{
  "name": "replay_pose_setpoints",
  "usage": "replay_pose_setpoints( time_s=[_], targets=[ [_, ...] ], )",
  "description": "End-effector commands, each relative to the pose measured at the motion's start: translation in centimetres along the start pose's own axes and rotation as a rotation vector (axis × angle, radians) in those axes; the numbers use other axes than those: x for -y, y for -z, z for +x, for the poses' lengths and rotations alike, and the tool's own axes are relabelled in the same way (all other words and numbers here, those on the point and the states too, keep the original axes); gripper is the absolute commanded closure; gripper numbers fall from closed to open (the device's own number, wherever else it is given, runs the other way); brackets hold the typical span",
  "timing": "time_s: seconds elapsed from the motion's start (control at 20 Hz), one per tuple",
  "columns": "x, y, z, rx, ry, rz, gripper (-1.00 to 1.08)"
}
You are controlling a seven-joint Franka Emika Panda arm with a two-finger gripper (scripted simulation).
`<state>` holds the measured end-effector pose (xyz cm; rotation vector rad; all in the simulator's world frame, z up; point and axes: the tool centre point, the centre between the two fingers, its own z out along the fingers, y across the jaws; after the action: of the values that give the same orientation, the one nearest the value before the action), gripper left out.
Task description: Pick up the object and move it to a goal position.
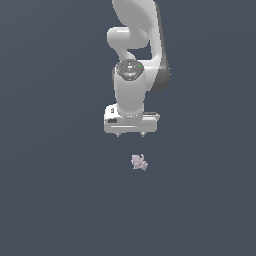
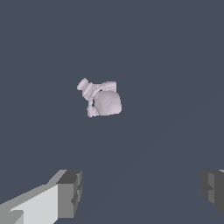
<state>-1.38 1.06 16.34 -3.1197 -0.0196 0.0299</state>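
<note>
Gray floor holds the object (image 1: pixel 139 162); both views reveal spread, empty fingers (image 2: pixel 70 192).

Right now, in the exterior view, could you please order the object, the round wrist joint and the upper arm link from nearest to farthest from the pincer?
Measured from the open pincer, as the exterior view shows it:
1. The object, just below the pincer, slightly toward the exterior view's right, not touching it.
2. The round wrist joint, above the pincer.
3. The upper arm link, at the picture's top edge.
</note>
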Motion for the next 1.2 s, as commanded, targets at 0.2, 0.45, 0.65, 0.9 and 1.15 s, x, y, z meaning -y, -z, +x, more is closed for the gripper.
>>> replay_pose_setpoints(
  time_s=[0.2, 0.45, 0.65, 0.9, 1.15],
  targets=[
    [-0.1, -0.2, 0.1, -0.004, -0.002, 0.004, -0.92],
    [-0.2, -0.5, 0.3, -0.010, -0.008, 0.011, -0.92],
    [-0.1, -0.6, 0.4, -0.010, -0.005, 0.010, -0.92],
    [0.3, -1.3, 1.3, -0.010, 0.016, 0.005, -0.92],
    [1.2, -2.7, 2.9, -0.012, 0.057, -0.005, -0.92]
  ],
)
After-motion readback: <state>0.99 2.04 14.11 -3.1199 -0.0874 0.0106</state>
